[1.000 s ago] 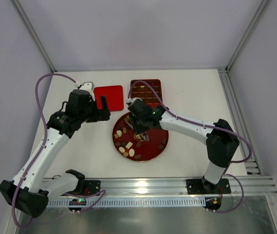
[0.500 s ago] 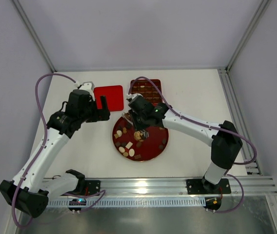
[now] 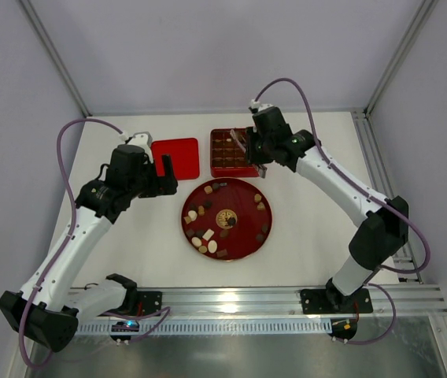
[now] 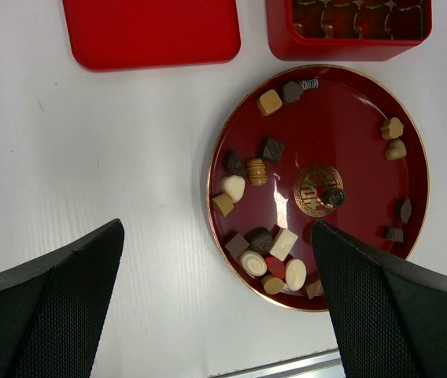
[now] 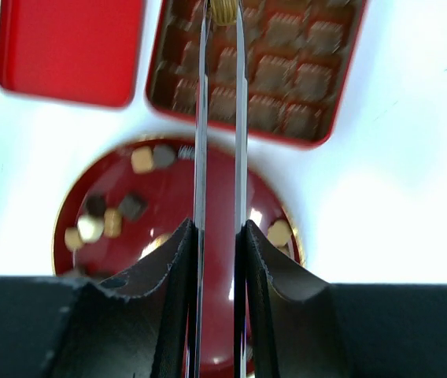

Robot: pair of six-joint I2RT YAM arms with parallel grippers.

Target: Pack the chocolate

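Several chocolate pieces [image 3: 208, 235], dark, light brown and cream, lie on the round red plate [image 3: 243, 236], also in the left wrist view [image 4: 284, 244]. My right gripper [image 3: 251, 150] hovers over the open red box [image 3: 235, 169]. It is shut on thin metal tongs that pinch a ribbed light-brown chocolate [image 5: 223, 11] above the box's far cells [image 5: 239, 126]. My left gripper [image 3: 166, 175] is open and empty, up above the table left of the plate [image 4: 349, 134].
The flat red lid [image 3: 175, 157] lies left of the box, also in the left wrist view [image 4: 151, 31] and the right wrist view [image 5: 70, 47]. The plate has a gold emblem [image 4: 315, 189] at its centre. An aluminium rail runs along the near table edge.
My right arm has lifted from the plate and swung back and right to above the box, carrying the light-brown piece. The left arm has not moved.
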